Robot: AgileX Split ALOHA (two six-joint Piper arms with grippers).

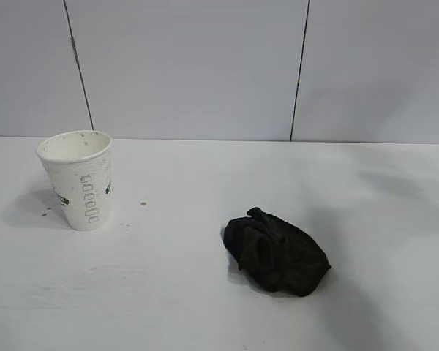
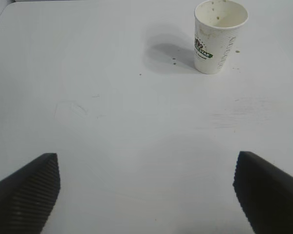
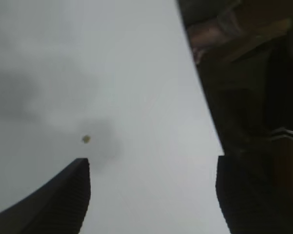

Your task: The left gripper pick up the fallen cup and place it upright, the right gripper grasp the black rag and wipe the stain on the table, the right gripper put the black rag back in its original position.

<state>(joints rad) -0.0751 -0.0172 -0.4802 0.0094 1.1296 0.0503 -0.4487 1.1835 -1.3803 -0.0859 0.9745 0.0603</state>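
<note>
The cup (image 1: 79, 179) stands upright at the table's (image 1: 168, 307) left, white with green print and brown specks inside. It also shows far ahead of the left gripper (image 2: 145, 156), as the cup (image 2: 219, 35). That gripper is open over bare table with nothing between its fingers. The black rag (image 1: 276, 251) lies bunched right of centre, and nothing touches it. The right gripper (image 3: 151, 160) is open and empty above the table near an edge. Of the stain I see only a tiny olive-brown droplet (image 3: 86, 139) just beyond one fingertip. Neither arm appears in the exterior view.
A few tiny brown specks (image 1: 142, 203) dot the table right of the cup. A grey panelled wall (image 1: 205, 66) rises behind the table. Dark clutter (image 3: 254, 73) lies past the table's edge in the right wrist view.
</note>
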